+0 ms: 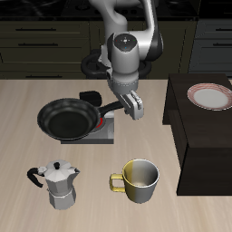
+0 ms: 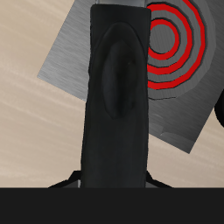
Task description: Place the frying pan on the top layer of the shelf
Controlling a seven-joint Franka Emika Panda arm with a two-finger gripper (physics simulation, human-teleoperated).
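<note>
The frying pan (image 1: 65,116), round and black, hangs over the grey burner plate (image 1: 89,136), its long handle (image 1: 107,109) pointing toward my gripper (image 1: 136,109). My gripper is down at the handle's end and looks shut on it. In the wrist view the handle (image 2: 114,96) fills the middle, running away from the camera above the burner plate's red spiral (image 2: 175,44); my fingertips show at the bottom, on either side of it. The shelf (image 1: 204,136) is the big dark boxy unit beside the arm, its flat top above my gripper's height.
A pink-rimmed plate (image 1: 210,95) lies on the back part of the shelf top. Near the table's front edge stand a metal moka pot (image 1: 56,181) and a metal mug (image 1: 138,179) with a yellow handle.
</note>
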